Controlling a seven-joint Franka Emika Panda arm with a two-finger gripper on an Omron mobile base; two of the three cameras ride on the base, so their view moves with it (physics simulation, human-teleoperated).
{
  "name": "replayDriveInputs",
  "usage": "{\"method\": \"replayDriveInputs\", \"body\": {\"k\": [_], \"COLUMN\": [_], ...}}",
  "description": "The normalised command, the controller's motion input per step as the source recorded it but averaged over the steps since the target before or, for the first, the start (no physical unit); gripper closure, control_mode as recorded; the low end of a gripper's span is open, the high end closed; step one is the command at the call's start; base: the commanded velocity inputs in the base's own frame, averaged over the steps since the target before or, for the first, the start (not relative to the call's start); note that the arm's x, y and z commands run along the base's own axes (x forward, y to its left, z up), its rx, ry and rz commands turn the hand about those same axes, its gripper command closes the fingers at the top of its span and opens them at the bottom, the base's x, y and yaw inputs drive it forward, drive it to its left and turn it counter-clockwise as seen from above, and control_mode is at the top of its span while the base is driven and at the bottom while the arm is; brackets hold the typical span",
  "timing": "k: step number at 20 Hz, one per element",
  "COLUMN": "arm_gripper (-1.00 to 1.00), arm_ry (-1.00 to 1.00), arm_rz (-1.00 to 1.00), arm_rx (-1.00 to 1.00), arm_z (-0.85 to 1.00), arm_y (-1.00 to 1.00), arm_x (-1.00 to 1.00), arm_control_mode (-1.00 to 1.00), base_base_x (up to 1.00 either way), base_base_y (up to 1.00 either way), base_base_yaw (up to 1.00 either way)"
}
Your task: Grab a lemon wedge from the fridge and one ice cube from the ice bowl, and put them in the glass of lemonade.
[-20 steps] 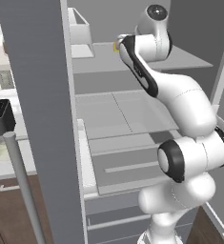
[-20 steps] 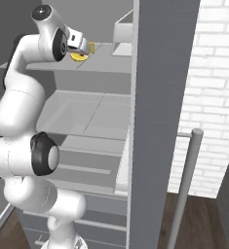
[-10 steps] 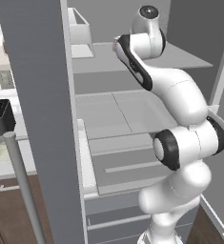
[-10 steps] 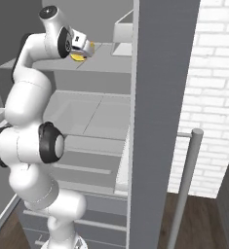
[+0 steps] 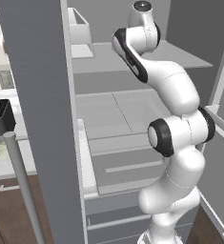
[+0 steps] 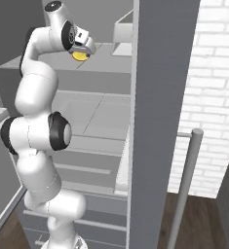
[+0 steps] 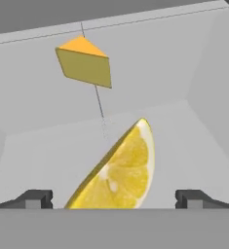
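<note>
You see a matt grey fridge (image 5: 42, 95) with smooth shelves, a glistening pulpy lemon wedge (image 7: 118, 170), a waxy cheese block (image 7: 84, 63), and glossy white arm plastic.

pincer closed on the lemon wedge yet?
No: in the hand view the pincer stands open, fingertips wide apart either side of the lemon wedge, not touching it.

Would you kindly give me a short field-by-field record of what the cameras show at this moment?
setting: open fridge, arm reaching onto its upper shelf
gripper: open, fingertips either side of the lemon wedge, not closed on it
lemon wedge: yellow, lying on the shelf between the fingertips; also seen under the hand in the right base view
cheese wedge: orange-yellow, farther back on the same shelf
white box: on the upper shelf
task progress: lemon wedge not yet grasped
</note>
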Motion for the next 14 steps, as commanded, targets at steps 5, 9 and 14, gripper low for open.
{"method": "replayDriveInputs", "body": {"k": [5, 9, 14], "arm_gripper": [-1.00, -1.00, -1.00], "arm_ry": [-0.01, -0.01, 0.00], "arm_rz": [-0.08, -0.13, -0.10], "arm_rx": [0.00, 0.00, 0.00], "arm_z": [-0.03, -0.21, -0.06], "arm_y": [-0.02, 0.00, 0.00], "arm_x": [-0.23, 0.06, 0.37], "arm_control_mode": [-1.00, -1.00, -1.00], "base_base_x": [0.00, 0.00, 0.00], "base_base_y": [0.00, 0.00, 0.00], "base_base_yaw": [0.00, 0.00, 0.00]}}
